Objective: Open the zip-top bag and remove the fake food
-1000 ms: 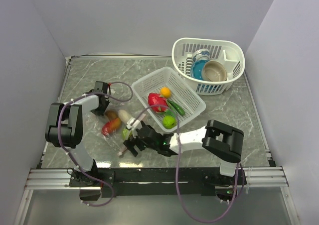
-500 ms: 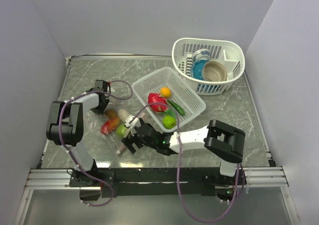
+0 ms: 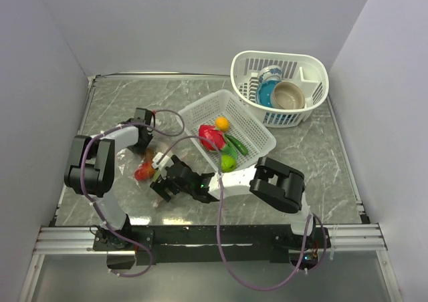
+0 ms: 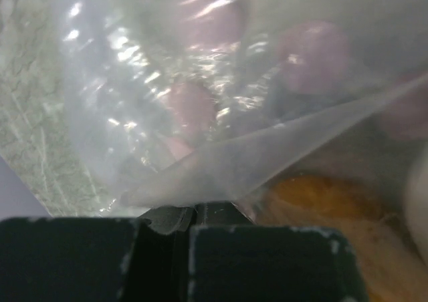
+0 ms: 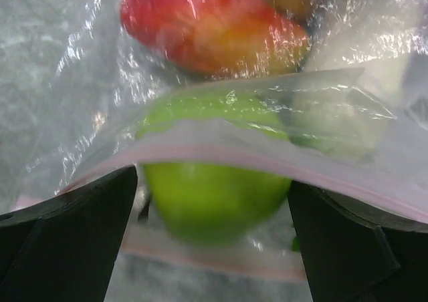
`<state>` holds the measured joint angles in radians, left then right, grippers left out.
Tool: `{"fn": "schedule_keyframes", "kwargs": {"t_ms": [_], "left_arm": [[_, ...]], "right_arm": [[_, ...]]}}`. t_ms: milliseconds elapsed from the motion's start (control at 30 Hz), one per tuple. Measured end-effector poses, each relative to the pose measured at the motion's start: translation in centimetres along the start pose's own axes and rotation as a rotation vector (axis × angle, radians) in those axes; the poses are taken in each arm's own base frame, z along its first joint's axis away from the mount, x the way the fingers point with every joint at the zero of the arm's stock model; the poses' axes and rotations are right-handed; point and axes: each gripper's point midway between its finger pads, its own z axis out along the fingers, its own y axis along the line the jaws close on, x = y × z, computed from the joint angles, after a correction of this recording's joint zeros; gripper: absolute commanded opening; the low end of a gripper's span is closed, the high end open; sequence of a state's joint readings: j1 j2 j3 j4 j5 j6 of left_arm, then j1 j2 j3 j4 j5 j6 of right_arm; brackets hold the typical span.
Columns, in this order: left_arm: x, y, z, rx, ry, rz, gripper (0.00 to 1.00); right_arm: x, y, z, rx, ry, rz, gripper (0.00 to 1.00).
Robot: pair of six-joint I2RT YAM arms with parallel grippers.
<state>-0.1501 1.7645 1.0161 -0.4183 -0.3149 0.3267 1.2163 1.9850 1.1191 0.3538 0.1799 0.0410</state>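
The clear zip-top bag (image 3: 137,163) lies on the table left of centre, with a red piece of fake food (image 3: 142,174) showing inside it. My left gripper (image 3: 142,139) is shut on the bag's far edge; its closed jaws pinch the film (image 4: 200,182), and pinkish and orange (image 4: 321,195) pieces show through it. My right gripper (image 3: 162,176) stands open at the bag's near end. In its wrist view a green fruit (image 5: 214,198) sits between the spread fingers (image 5: 67,235), under the pink zip strip (image 5: 267,160), with a red-orange fruit (image 5: 207,28) beyond.
A flat white basket (image 3: 257,131) right of the bag holds red (image 3: 211,136), orange (image 3: 222,123) and green (image 3: 228,162) fake food. A taller white basket (image 3: 307,65) at the back right holds a tan bowl (image 3: 287,96) and a blue cup (image 3: 269,75).
My right gripper has slid left along the table onto the bag's near end. The bag and its contents have bunched leftward. The left gripper still holds the bag's far edge.
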Motion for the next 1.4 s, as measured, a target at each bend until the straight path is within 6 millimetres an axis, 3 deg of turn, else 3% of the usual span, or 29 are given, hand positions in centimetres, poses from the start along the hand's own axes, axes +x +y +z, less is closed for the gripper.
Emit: {"fn": "schedule_keyframes", "kwargs": {"t_ms": [233, 267, 300, 400, 467, 533, 733, 833, 967, 1067, 1133, 1167, 1300, 1367, 1400], "left_arm": [[-1.2, -2.8, -0.9, 0.03, -0.024, 0.056, 0.01], [-1.3, -3.0, -0.9, 0.032, -0.026, 0.06, 0.01], [-1.4, -3.3, -1.0, 0.034, -0.029, 0.063, 0.01], [-1.4, -3.7, -1.2, 0.039, -0.035, 0.068, 0.01], [-1.3, -3.6, -1.2, 0.036, -0.037, 0.067, 0.01], [-1.1, -3.4, -1.2, 0.032, -0.033, 0.061, 0.01], [-0.2, -0.4, -0.1, 0.014, -0.004, -0.029, 0.01], [0.2, 1.4, 0.5, -0.006, 0.01, -0.079, 0.01], [0.3, 1.8, 0.6, -0.009, 0.013, -0.09, 0.01], [0.3, 1.7, 0.6, -0.007, 0.012, -0.089, 0.01], [0.3, 1.6, 0.6, -0.001, 0.011, -0.088, 0.01], [0.3, 1.5, 0.5, 0.005, 0.01, -0.088, 0.01], [0.3, 1.1, 0.4, 0.026, 0.006, -0.088, 0.01], [0.2, 1.0, 0.3, 0.036, 0.003, -0.087, 0.01], [0.2, 0.9, 0.3, 0.038, 0.002, -0.088, 0.01]], "right_arm": [[-1.8, 0.2, 1.5, 0.009, -0.025, -0.01, 1.0], [-2.1, 0.2, 1.5, 0.01, -0.03, -0.011, 0.95], [-2.1, 0.2, 1.6, 0.01, -0.031, -0.011, 0.79], [-1.9, 0.2, 1.8, 0.009, -0.028, -0.015, 0.51], [-1.9, 0.2, 1.7, 0.014, -0.028, -0.007, 0.44], [-1.7, 0.1, 1.3, 0.02, -0.03, 0.005, 0.44], [0.3, -1.2, -4.4, 0.077, 0.015, -0.002, 0.38], [-1.9, -1.7, -7.9, 0.091, -0.029, 0.02, 0.34], [-7.2, -3.5, -12.8, 0.142, -0.17, 0.069, 0.33], [-10.4, -7.1, -15.8, 0.245, -0.266, 0.128, 0.4], [-11.2, -11.4, -17.0, 0.358, -0.297, 0.19, 0.71], [-11.1, -14.3, -17.4, 0.437, -0.298, 0.23, 0.98], [-8.1, -23.6, -18.2, 0.728, -0.2, 0.325, 1.0], [-6.9, -24.6, -17.6, 0.783, -0.142, 0.313, 1.0], [-6.5, -24.0, -17.1, 0.779, -0.124, 0.291, 1.0]]}}
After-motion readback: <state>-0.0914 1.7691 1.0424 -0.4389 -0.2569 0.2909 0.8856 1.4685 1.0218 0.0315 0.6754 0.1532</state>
